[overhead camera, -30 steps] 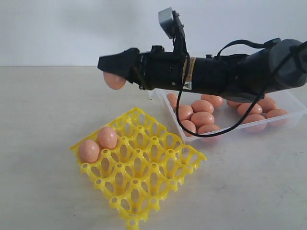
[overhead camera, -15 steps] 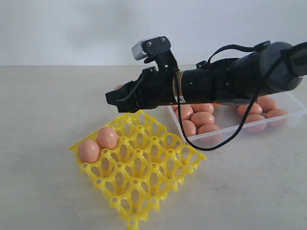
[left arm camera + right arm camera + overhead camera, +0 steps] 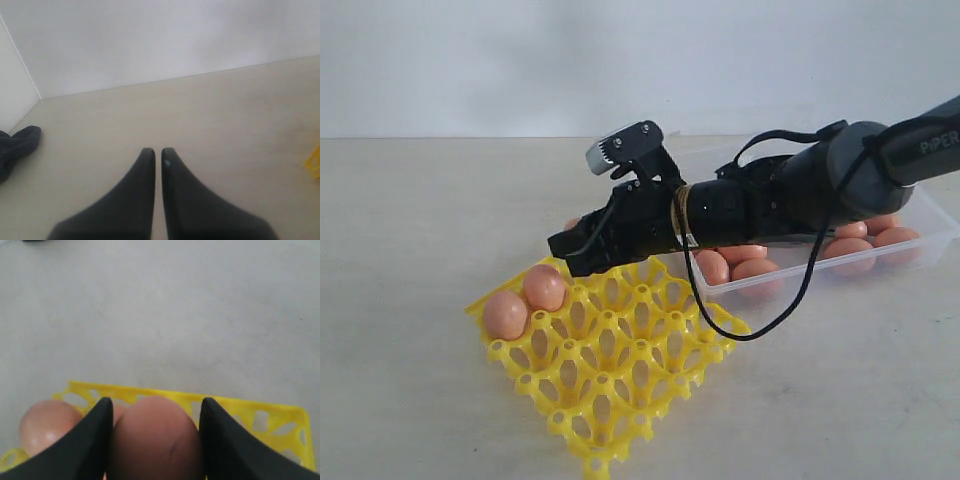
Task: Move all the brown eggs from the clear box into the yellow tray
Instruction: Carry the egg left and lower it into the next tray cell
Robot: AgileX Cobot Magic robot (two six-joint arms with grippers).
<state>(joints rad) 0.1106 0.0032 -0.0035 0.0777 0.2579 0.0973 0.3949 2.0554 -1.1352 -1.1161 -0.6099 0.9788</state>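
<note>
— Yellow tray (image 3: 610, 350), left of frame: what do we count?

— Two brown eggs (image 3: 505, 313) seated in its far-left cups. Beside them a third egg (image 3: 155, 440) hangs over the tray's back edge, pinched between the right jaws.

— And to the right?

— Several more lie in the clear box (image 3: 935, 225), some hidden by the arm. Early going, we judge. Off-scene, the left jaws are pressed together over bare table (image 3: 225, 115).

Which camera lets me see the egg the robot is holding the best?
The right wrist view: the held egg fills the gap between the fingers of the right gripper, big and close. In the exterior view the black gripper hides nearly all of it. The left wrist view shows no egg at all.
</note>
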